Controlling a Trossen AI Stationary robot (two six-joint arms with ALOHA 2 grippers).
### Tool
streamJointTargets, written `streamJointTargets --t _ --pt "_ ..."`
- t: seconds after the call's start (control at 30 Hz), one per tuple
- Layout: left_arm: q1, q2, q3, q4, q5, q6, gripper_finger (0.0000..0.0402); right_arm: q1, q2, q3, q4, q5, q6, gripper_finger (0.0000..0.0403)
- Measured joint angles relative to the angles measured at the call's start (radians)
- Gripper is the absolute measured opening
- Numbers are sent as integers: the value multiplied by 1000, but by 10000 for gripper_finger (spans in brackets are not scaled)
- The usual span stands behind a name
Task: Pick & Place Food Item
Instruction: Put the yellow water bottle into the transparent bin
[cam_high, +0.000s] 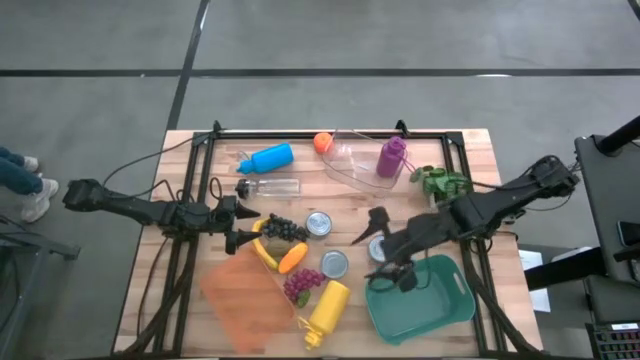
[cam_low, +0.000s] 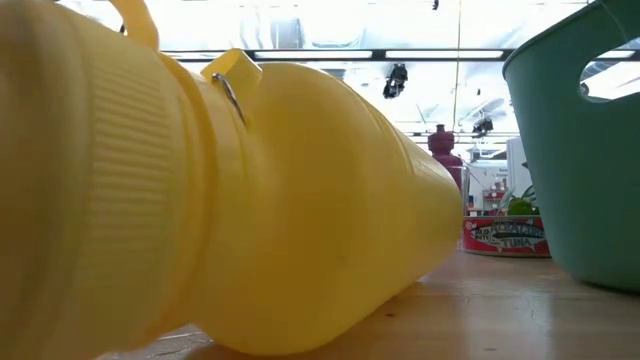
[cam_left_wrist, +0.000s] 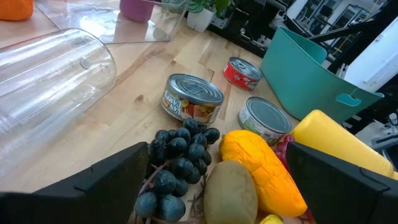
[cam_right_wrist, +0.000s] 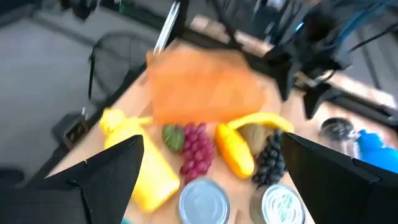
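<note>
Low view: yellow bottle (cam_low: 230, 190) hides most of the table.

Yellow bottle (cam_low: 200, 190) perhaps hides the low view's table.

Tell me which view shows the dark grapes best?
The left wrist view: the dark grapes lie close and sharp. The high view shows them small, the right wrist view blurred, the low view not at all.
</note>
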Motion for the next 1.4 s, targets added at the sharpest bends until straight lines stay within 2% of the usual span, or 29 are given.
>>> streamJointTargets --t 0.27,0.7,1.23,1.4 --pt "0 0 0 0 0 0 384 62 207 219 -243 -57 -228 376" --pt "0 0 0 0 0 0 384 142 433 356 -268 -247 -303 376" --pt "0 0 0 0 0 0 384 139 682 577 -336 -229 -319 376" --pt "0 0 0 0 0 0 384 139 774 659 -354 -158 -331 376"
